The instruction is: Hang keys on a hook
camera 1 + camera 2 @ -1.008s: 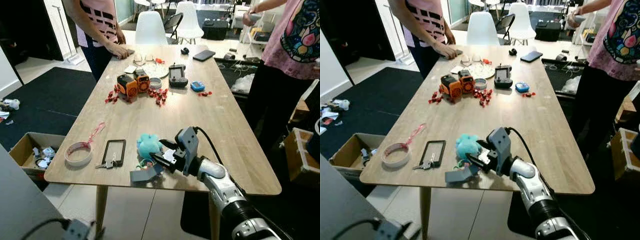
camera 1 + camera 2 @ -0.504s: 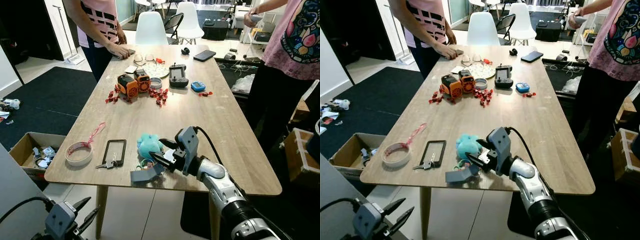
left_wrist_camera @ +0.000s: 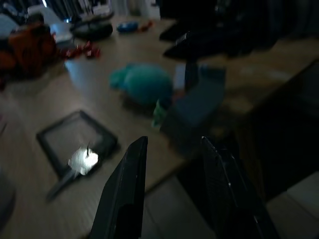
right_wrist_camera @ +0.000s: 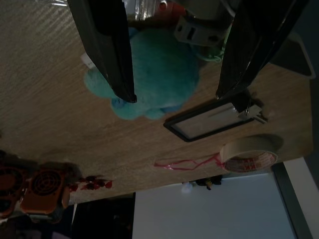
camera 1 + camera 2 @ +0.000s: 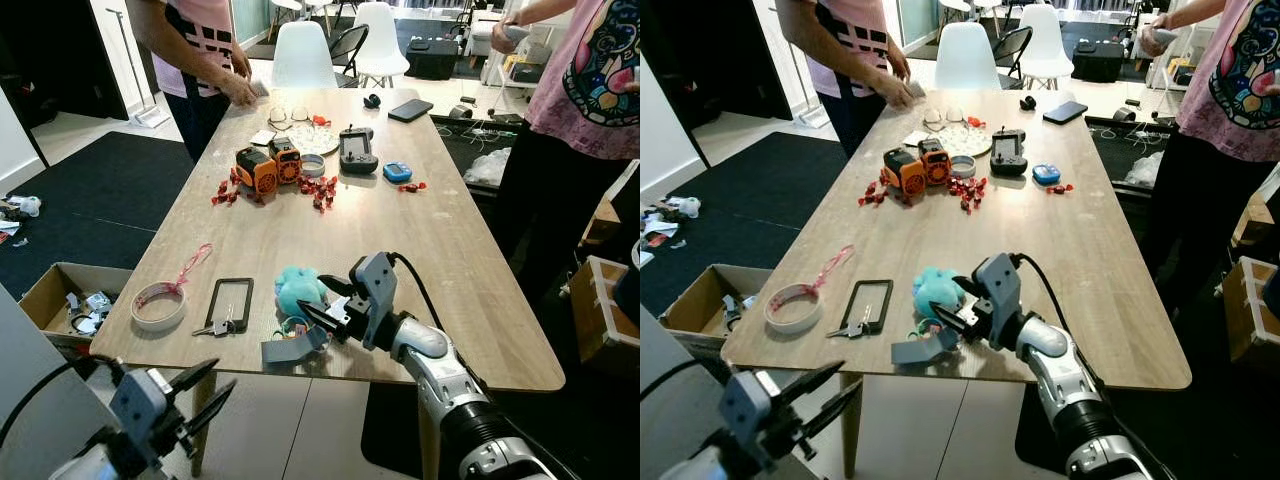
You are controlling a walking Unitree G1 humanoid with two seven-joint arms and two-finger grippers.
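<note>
2 black fingers of the left gripper (image 5: 205,395) stand parted and empty below the light wooden table (image 5: 450,240) edge. Ahead of them, silver keys (image 5: 215,326) lie on a black-framed card holder (image 5: 230,303). The right gripper (image 5: 318,300), jaws spread and empty, straddles a teal plush toy (image 5: 297,289), a grey hook block (image 5: 290,348) just beneath.

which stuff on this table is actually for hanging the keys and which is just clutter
For the job:
- keys by the black frame
- grey hook piece at the near edge
- right gripper, open
- left gripper, open, below the edge

Lying about:
- teal plush
- tape roll
- orange toys
- controller
</note>
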